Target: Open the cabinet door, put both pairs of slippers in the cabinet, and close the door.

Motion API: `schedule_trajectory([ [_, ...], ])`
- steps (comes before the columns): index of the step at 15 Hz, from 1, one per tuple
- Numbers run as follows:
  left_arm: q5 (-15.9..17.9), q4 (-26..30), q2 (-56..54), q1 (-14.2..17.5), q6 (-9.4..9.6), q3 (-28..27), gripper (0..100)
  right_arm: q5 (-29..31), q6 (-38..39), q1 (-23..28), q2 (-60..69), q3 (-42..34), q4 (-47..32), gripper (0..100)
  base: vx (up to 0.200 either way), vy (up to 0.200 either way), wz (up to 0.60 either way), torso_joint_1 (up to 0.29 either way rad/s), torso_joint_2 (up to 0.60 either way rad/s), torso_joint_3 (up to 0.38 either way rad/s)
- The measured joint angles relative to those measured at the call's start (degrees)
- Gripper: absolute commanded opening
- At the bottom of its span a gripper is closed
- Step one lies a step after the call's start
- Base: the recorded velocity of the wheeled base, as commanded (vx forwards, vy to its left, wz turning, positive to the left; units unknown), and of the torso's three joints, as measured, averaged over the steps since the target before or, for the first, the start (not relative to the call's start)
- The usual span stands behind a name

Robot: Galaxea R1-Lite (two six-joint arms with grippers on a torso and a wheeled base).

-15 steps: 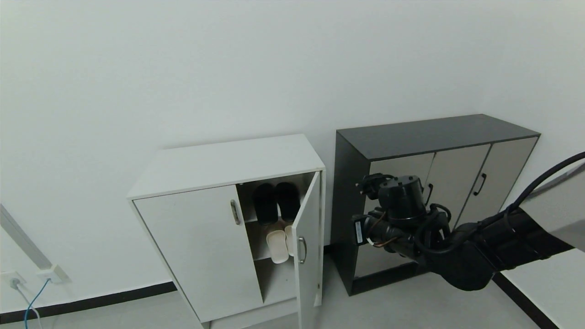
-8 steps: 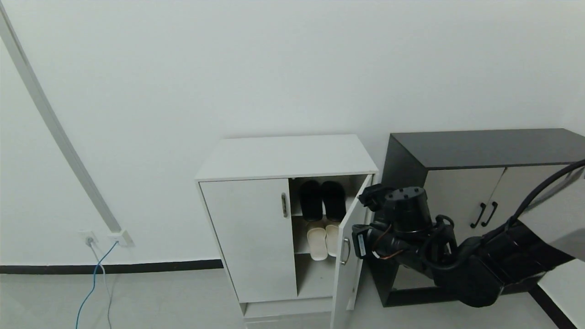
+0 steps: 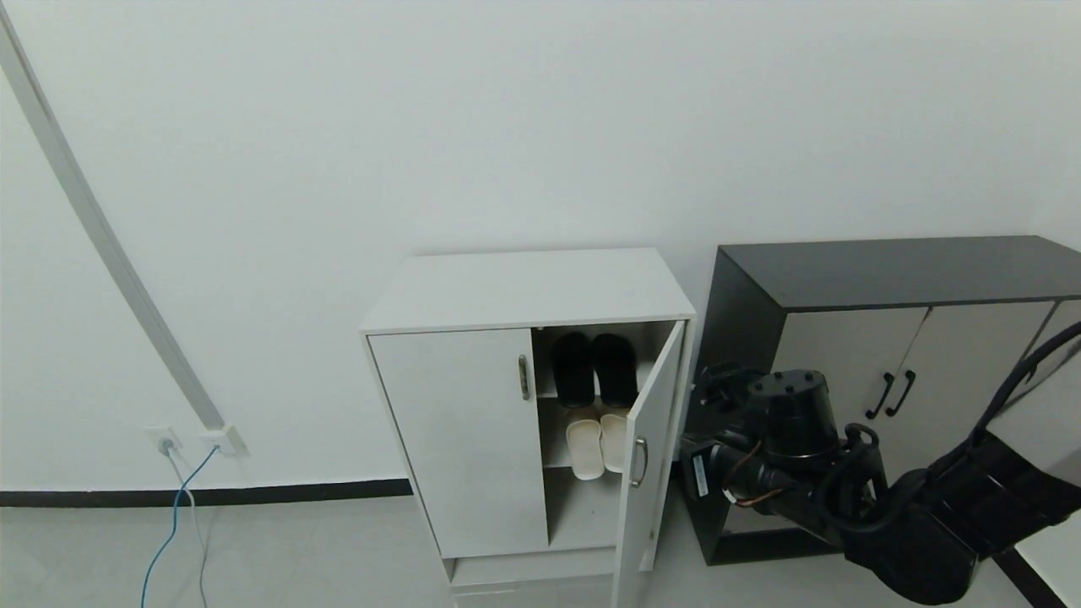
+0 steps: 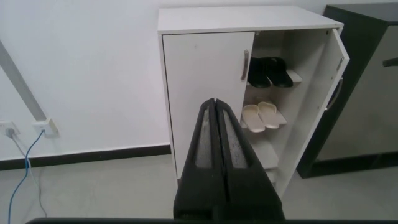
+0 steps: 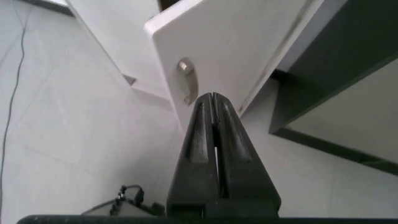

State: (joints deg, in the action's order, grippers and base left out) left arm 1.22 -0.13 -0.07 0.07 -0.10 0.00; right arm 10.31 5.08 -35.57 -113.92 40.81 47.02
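Both pairs are seen inside the cabinet (image 3: 524, 291): the black slippers (image 3: 594, 369) on the upper shelf, the white slippers (image 3: 595, 446) on the shelf below, near its front edge. The right door (image 3: 654, 439) stands open. The right gripper (image 5: 213, 96) is held empty with its fingers pressed together, near the handle (image 5: 186, 81) on the door's outer face. The left gripper (image 4: 215, 101) is likewise closed on nothing, well apart from the cabinet. The door is judged a stiff, light panel on free hinges. No grasp should be needed, and a push on the flat face near the free edge would likely suffice.
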Motion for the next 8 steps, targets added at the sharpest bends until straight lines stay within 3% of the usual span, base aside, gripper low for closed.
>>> schedule_trajectory([
  [6,0.0,-0.02,0.0,0.0,0.02,-0.05,0,-0.05,0.09,-0.04,0.74,-3.47,0.83,0,0.2,0.0,0.0,-0.003,0.0,0.005],
  [8,0.01,-0.02,0.0,0.0,0.02,-0.02,0,-0.02,0.41,0.21,0.26,-4.35,0.79,0,0.0,0.0,0.0,0.0,0.0,0.0],
])
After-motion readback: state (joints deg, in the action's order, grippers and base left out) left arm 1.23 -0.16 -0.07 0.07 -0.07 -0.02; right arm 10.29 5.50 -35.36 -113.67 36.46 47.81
